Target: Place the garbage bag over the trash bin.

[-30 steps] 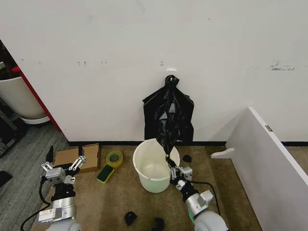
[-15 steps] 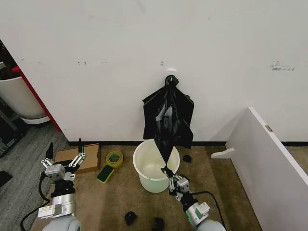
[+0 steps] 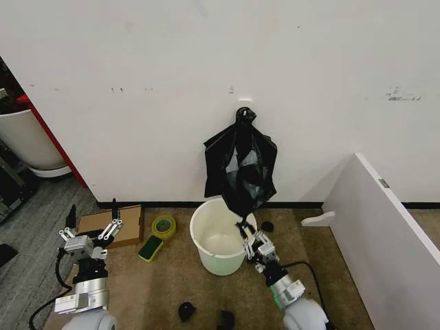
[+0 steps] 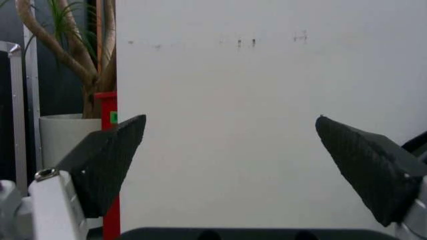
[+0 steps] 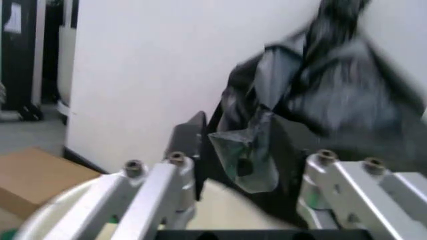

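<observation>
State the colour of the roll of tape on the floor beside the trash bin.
Yellow; the roll of tape shows best in the head view.

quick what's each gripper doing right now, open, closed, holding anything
Left gripper: open, empty, held up high beside the cardboard box.
Right gripper: jaws opening on the bottom tip of the hanging garbage bag, at the trash bin rim.

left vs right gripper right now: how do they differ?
The left gripper is open with nothing in it; the right gripper is opening on the garbage bag. The left is off beside the cardboard box; the right is at the trash bin rim. Both point toward the wall.
</observation>
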### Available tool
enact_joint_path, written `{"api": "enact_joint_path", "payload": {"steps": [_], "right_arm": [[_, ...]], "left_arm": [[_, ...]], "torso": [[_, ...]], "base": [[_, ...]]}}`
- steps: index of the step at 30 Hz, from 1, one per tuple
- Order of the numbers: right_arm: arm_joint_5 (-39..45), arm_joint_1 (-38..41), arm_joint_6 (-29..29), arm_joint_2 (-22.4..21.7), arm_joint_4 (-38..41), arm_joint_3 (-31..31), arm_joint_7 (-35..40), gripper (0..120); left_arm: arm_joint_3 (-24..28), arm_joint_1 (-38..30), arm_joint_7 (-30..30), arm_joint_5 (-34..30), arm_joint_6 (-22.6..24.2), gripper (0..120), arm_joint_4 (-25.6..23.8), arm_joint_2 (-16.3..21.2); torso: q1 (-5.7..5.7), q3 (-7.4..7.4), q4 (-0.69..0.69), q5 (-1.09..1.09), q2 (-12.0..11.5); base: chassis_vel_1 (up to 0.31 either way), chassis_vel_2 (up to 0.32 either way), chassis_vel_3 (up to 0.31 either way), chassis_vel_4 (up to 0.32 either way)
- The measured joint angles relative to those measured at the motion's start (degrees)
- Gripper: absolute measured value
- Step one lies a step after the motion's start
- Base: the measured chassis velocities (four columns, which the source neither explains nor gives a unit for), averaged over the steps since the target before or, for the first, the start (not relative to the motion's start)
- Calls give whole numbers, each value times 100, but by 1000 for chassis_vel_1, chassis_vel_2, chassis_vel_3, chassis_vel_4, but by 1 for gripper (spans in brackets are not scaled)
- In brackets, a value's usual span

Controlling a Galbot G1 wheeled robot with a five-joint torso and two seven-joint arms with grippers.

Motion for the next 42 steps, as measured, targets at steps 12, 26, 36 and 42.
{"api": "enact_joint_path", "payload": {"steps": [12,26,36,42], "right_arm": [[-213,-519,-1966,-420,613,-360,1762,80],[784,318,-3132,-82,910,-587,2601,100],[-833,1272,-2497,61,133,-713,1952,98],[-1934,1507,-3479,31,81,-915,1587,84]], "left_arm": [[7,-14,0,20,-13,100,63,-27],[-56,7,-4,-23,-56,100,116,84],[-49,-74,-8,-3,-32,100,212,105],[-76,-110,-17,2,-15,100,283,112]], "torso": [[0,0,-2,0,0],[0,0,-1,0,0],[0,1,0,0,0],[0,1,-1,0,0]], "base": [[0,0,0,0],[0,0,0,0],[0,0,0,0],[0,0,0,0]]}}
